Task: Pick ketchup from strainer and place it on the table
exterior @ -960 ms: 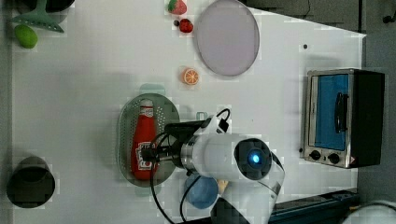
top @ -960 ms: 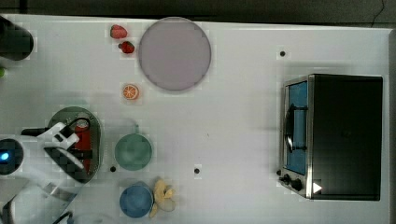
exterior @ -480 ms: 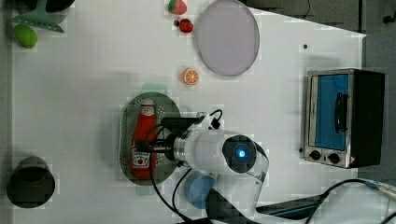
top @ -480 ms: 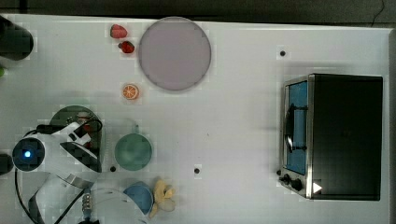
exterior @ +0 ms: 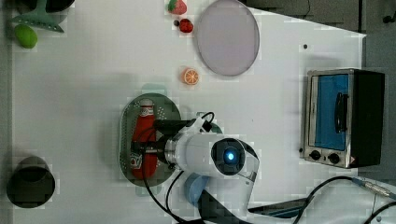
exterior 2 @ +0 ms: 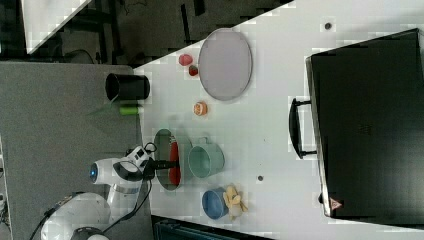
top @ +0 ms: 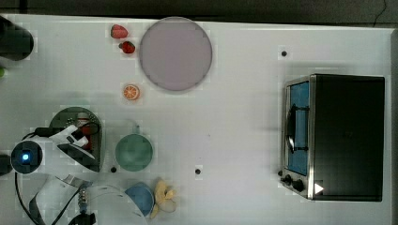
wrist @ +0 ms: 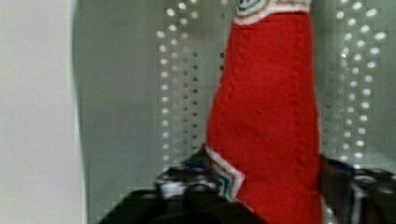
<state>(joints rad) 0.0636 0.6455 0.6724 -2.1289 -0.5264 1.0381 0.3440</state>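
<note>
The ketchup [exterior: 143, 133], a red squeeze bottle with a white cap, lies lengthwise in the pale green strainer [exterior: 125, 122]. My gripper [exterior: 145, 151] reaches into the strainer across the bottle's lower half. In the wrist view the ketchup [wrist: 266, 112] runs between two dark fingers [wrist: 182, 198] that press against both its sides, over the strainer's perforated bottom [wrist: 126, 93]. The bottle still rests low in the basin. In the top view the arm covers most of the ketchup [top: 85, 127] and the strainer [top: 63, 117]. The white table [top: 234, 122] lies all around.
A green cup [top: 133, 152] stands right beside the strainer, on the top view's right. A blue cup [top: 140, 197] and a banana [top: 164, 194] lie below it. An orange slice [top: 131, 92], strawberries [top: 118, 32], a lilac plate [top: 176, 54], a black cup [top: 14, 42] and a toaster oven [top: 342, 136] sit farther off.
My arm has come lower over the bottle. The fingers, wide open before, have closed in against the ketchup's sides.
</note>
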